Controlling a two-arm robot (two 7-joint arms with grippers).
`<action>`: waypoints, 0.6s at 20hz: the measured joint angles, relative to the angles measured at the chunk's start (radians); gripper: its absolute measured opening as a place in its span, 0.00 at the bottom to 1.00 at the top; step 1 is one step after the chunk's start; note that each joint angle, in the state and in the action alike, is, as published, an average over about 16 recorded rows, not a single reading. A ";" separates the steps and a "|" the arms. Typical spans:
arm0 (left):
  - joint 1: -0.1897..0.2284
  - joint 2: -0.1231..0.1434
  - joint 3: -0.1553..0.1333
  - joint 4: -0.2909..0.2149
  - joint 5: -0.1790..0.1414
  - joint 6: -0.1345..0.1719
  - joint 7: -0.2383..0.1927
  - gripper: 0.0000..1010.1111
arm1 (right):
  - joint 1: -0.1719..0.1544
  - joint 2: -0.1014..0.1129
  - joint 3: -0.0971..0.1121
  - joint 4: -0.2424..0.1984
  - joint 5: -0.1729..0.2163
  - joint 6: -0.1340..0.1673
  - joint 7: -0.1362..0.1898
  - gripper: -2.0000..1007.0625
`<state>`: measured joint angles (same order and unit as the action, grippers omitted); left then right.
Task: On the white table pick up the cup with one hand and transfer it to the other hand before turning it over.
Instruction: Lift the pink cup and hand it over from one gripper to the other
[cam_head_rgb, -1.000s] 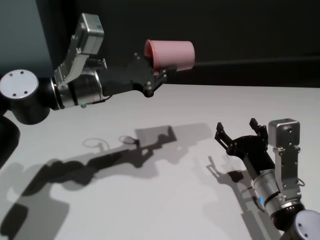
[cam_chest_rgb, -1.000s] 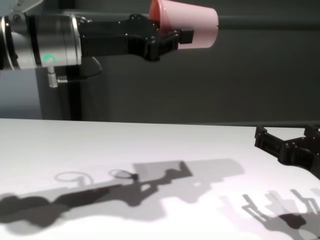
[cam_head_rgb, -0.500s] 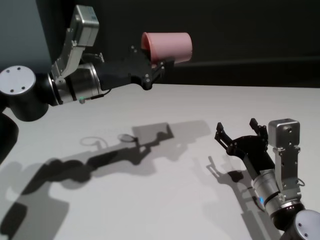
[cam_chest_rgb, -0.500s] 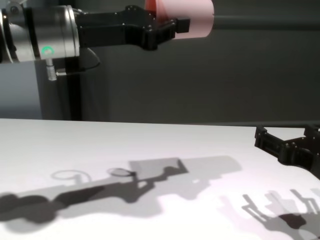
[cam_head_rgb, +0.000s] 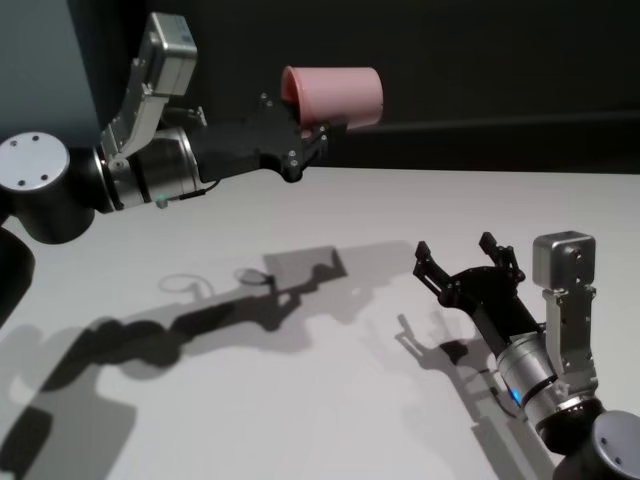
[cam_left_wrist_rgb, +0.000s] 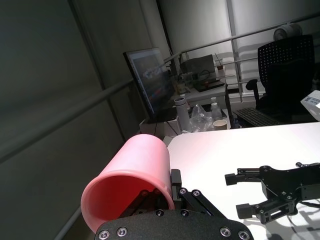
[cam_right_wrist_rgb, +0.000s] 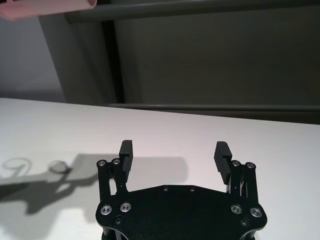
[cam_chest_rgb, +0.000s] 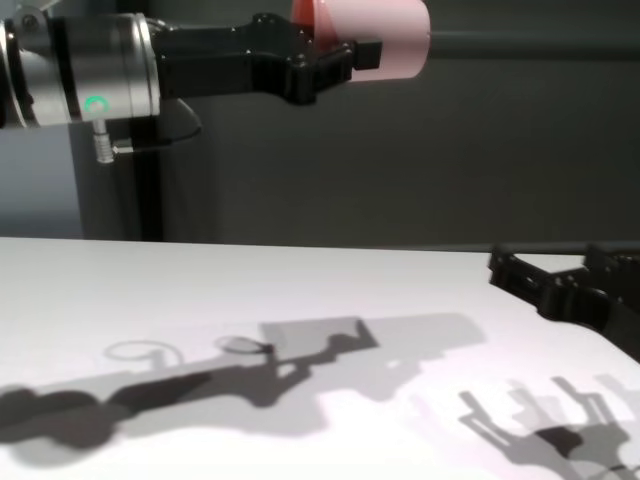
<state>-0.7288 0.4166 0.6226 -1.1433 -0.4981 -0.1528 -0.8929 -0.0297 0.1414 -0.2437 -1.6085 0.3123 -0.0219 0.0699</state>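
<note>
Handover stage: left tool (cam_head_rgb: 318, 138) clamps the smooth salmon-pink plastic cup (cam_head_rgb: 335, 96) sideways, high above the white surface (cam_head_rgb: 300, 400); right tool (cam_head_rgb: 462, 268), low and gaping, needs to rise and grip it.

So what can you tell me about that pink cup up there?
The cup is a plain salmon-pink tumbler, smooth like plastic, without a handle. It lies on its side in the air, high above the white table. The left gripper pinches its rim, one finger inside the mouth, base pointing away. Nothing else touches it.
</note>
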 joint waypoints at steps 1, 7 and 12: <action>0.000 0.000 0.000 0.000 0.001 0.000 0.000 0.04 | 0.008 -0.002 0.002 0.009 0.027 0.006 0.025 0.99; 0.000 0.000 0.001 0.000 0.003 -0.002 -0.001 0.04 | 0.062 -0.017 0.015 0.074 0.210 0.048 0.191 0.99; 0.000 0.001 0.002 0.000 0.004 -0.003 -0.002 0.04 | 0.103 -0.022 0.020 0.133 0.344 0.070 0.309 0.99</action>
<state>-0.7288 0.4173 0.6244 -1.1428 -0.4941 -0.1559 -0.8951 0.0732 0.1195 -0.2239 -1.4757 0.6558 0.0479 0.3787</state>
